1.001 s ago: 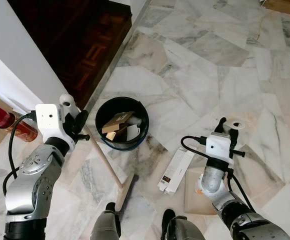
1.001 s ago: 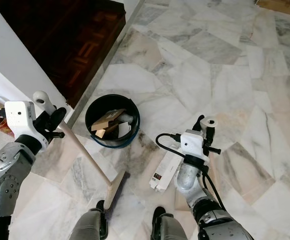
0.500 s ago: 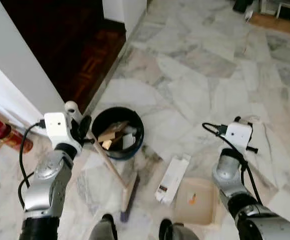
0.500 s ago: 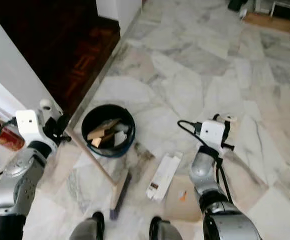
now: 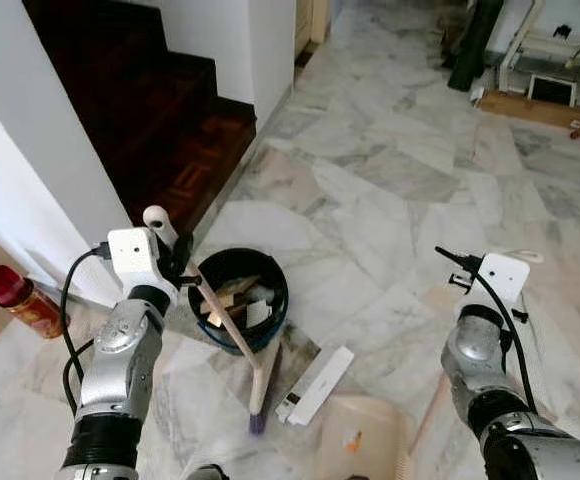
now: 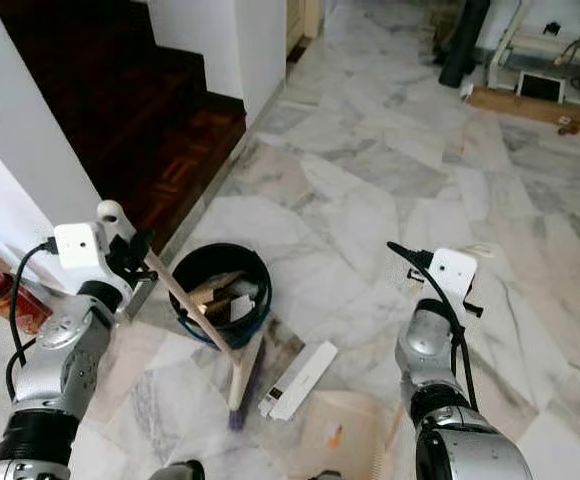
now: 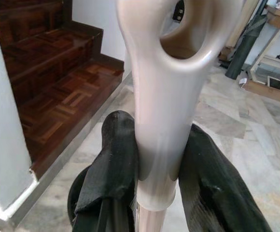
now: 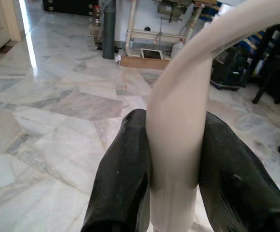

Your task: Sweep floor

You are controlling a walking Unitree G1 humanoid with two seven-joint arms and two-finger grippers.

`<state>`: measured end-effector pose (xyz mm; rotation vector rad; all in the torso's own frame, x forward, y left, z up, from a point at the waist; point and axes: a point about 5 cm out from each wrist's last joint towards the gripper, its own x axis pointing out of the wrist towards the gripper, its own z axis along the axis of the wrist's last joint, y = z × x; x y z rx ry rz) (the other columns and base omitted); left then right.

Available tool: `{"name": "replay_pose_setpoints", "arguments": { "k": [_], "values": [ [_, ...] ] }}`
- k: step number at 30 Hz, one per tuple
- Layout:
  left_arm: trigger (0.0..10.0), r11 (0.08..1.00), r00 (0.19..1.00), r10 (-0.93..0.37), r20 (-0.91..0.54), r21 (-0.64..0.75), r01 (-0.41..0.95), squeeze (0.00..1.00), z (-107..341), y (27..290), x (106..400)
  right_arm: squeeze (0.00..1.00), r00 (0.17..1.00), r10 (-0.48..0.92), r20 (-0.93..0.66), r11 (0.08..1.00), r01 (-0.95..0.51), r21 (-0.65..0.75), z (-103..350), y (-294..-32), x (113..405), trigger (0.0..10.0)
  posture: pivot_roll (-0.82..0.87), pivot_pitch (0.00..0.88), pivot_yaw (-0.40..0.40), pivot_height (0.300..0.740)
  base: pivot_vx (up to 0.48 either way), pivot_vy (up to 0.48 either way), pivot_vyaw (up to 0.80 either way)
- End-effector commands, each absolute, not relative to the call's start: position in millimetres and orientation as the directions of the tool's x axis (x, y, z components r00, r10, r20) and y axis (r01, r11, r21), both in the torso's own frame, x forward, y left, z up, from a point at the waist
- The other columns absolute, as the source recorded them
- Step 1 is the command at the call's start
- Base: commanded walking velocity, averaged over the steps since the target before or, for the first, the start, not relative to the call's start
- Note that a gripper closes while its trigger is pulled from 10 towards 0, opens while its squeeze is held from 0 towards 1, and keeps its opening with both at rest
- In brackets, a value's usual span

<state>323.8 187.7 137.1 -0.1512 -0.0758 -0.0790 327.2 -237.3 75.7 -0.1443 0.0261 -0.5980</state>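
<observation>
Grey-veined marble floor (image 5: 390, 190) fills most of the scene, with dark wooden stairs (image 5: 160, 110) and a white wall (image 5: 30, 170) along its left edge.

The left gripper (image 7: 154, 169) is closed on the pale handle of a broom (image 5: 232, 330); in the left wrist view its two black fingers (image 7: 113, 164) are seen pressed against both sides of the handle just below the hanging loop at its end. From there the broom slants down across the front of a black bucket (image 5: 238, 300), and its head is set on the floor just beside the bucket. Cardboard scraps and paper can be made out inside the bucket, though not in detail.

The right gripper (image 8: 171, 159) is closed on the cream handle of a dustpan (image 5: 355, 440); its fingers (image 8: 125, 169) are clamped on either side of the handle. The dustpan lies near the lower edge of the floor and is partly cut off there. A flat white box (image 5: 315, 370) lies on the floor between the broom head and the dustpan.

A red-capped bottle (image 5: 15, 300) stands by the wall at the left edge, partly cut off. Furniture at the far right corner includes a light wooden stand.
</observation>
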Motion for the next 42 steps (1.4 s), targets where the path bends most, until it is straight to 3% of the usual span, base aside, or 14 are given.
{"name": "replay_pose_setpoints", "arguments": {
  "k": [1,13,22,33,42],
  "values": [
    [10.0,0.989,0.989,-0.08,0.124,-0.11,0.094,0.0,142.1,186.4,325.0,0.0,0.826,-0.563,0.004,0.814,0.556,-0.165,72.9,-243.1,324.4,10.0,0.15,0.053,-0.041,0.74,0.0,0.0,0.0],
    [10.0,0.991,0.983,-0.12,0.136,-0.045,0.127,0.0,140.1,181.8,325.6,0.0,0.845,-0.533,0.037,0.83,0.531,-0.169,70.7,-237.8,320.8,10.0,0.15,0.091,-0.029,0.74,0.0,0.0,0.0],
    [10.0,0.99,0.98,-0.134,0.144,-0.024,0.139,0.0,140.9,183.3,323.1,0.0,0.852,-0.5,0.154,0.825,0.523,-0.215,75.2,-227.5,317.6,10.0,0.16,0.164,-0.008,0.74,0.0,0.0,0.0],
    [10.0,0.988,0.973,-0.149,0.175,-0.021,0.155,0.0,150.7,181.6,312.8,0.0,0.793,-0.511,0.331,0.79,0.585,-0.182,101.6,-219.2,325.9,10.0,0.19,0.249,0.012,0.74,0.0,0.0,0.0],
    [10.0,0.986,0.973,-0.155,0.169,-0.031,0.163,0.0,161.3,183.9,295.7,0.0,0.822,-0.489,0.292,0.78,0.562,-0.275,77.7,-210.7,312.7,10.0,0.28,0.317,0.049,0.74,0.0,0.0,0.0]
  ]
}}
